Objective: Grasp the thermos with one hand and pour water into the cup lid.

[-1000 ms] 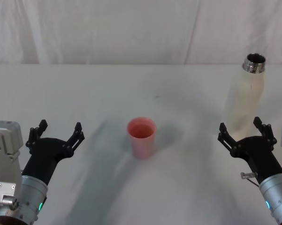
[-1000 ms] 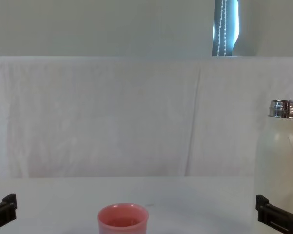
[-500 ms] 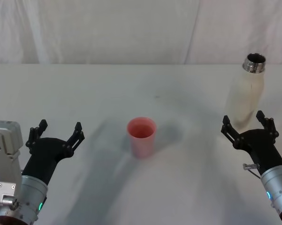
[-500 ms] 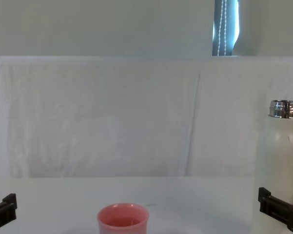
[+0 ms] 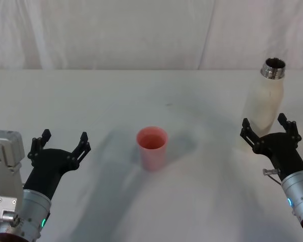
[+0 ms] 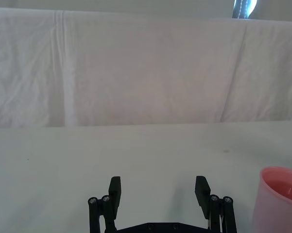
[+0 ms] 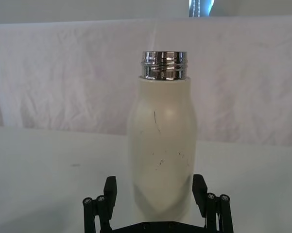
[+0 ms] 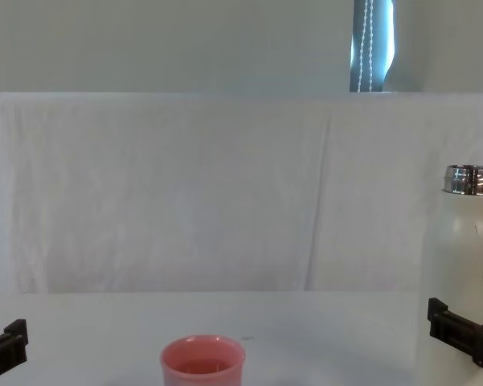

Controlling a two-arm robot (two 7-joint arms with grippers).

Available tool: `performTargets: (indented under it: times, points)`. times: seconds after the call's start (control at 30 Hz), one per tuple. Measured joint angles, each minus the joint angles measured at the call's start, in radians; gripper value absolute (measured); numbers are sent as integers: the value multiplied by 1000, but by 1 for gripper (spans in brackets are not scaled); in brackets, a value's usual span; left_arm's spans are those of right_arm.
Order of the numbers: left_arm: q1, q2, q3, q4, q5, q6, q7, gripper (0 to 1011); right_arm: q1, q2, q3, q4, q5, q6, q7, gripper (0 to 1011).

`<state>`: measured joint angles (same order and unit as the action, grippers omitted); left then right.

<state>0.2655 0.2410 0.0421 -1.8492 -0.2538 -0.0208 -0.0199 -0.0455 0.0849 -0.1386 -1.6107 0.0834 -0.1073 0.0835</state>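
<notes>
Thermos (image 5: 262,103) approach, R gripper (image 5: 268,131) jaws wide open, just short of it.
Risk: off-centre close tips it; L gripper (image 5: 60,143) open, idle; cup (image 5: 152,147) apart.

No readable text, label, brand, number or sign is found on anything. The thermos (image 7: 162,155) is marked only by faint dark scratches, and no lettering is formed by them.

Count on table (image 5: 91,101) — one thermos (image 5: 262,103), one cup lid (image 5: 152,147), two grippers — nothing further noted.
</notes>
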Motion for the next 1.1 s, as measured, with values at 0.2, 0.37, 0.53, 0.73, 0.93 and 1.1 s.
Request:
performTargets:
  times: [0.2,0.37,0.53,0.73,0.93,1.1]
  points:
    - [0,0,0,0,0,0,0,1001,17,-8,8,16,-5,-1,8,1003]
    - [0,0,0,0,0,0,0,1001,30,-14,14,29,-7,-2,11,1003]
    - [0,0,0,0,0,0,0,1001,39,-18,18,37,-8,0,15,1003]
    - [0,0,0,0,0,0,0,1001,49,-21,17,47,-9,2,21,1003]
    - [0,0,0,0,0,0,0,1001,64,-24,17,61,-8,2,26,1003]
    - [0,0,0,0,0,0,0,1001,76,-25,19,73,-7,1,28,1003]
